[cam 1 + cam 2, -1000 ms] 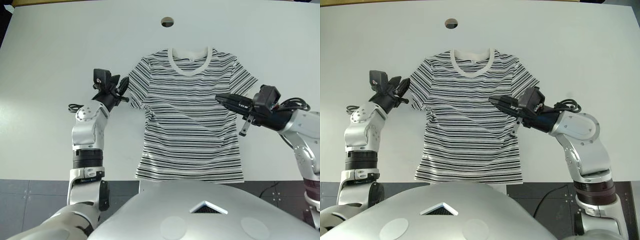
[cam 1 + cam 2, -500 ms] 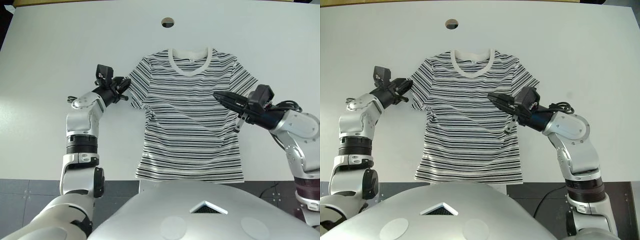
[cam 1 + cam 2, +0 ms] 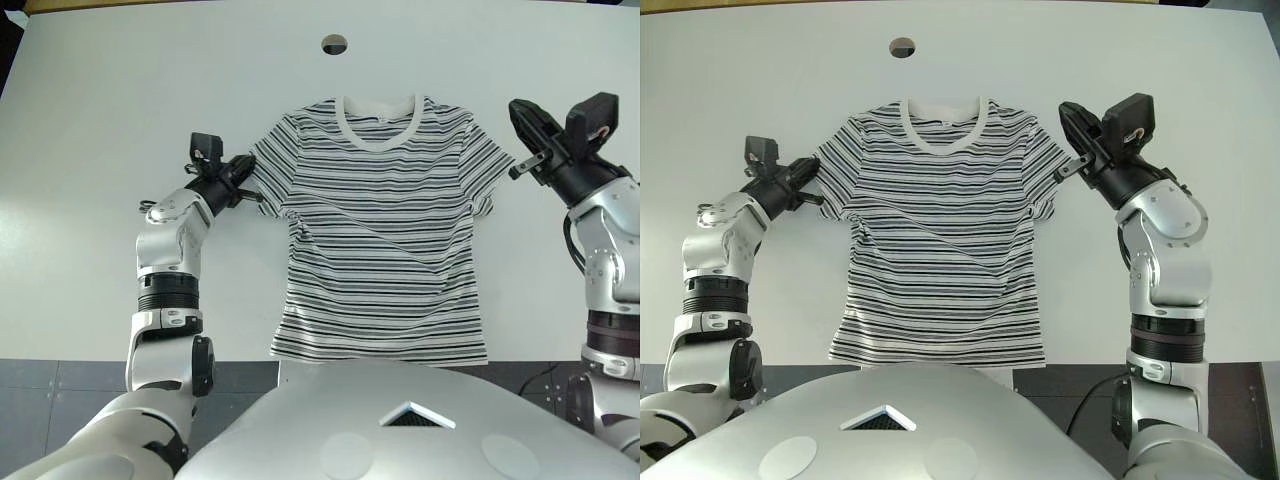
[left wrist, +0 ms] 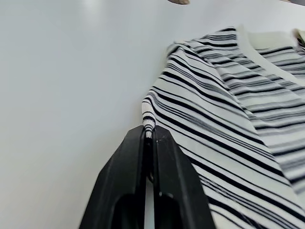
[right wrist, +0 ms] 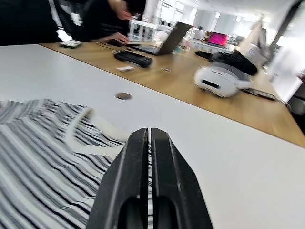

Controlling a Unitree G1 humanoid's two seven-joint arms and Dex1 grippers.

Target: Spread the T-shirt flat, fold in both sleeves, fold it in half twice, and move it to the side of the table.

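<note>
A black-and-white striped T-shirt (image 3: 380,230) lies spread on the white table (image 3: 100,100), collar away from me. My left gripper (image 3: 248,180) sits low at the outer edge of the left sleeve (image 3: 272,165). In the left wrist view its fingers (image 4: 164,157) are shut on the sleeve's hem corner (image 4: 149,123). My right gripper (image 3: 520,115) is held up in the air over the outer end of the right sleeve (image 3: 485,160). It is shut with nothing between its fingers (image 5: 164,167), and it is not touching the cloth.
A round hole (image 3: 334,44) is in the table beyond the collar. The shirt's bottom hem (image 3: 380,350) lies close to the table's near edge. Bare table stretches to either side. A wooden desk (image 5: 200,90) with gear stands behind the table.
My right arm has swung outward, from over the shirt's right side to above the right sleeve. The left gripper has stayed at the left sleeve's edge.
</note>
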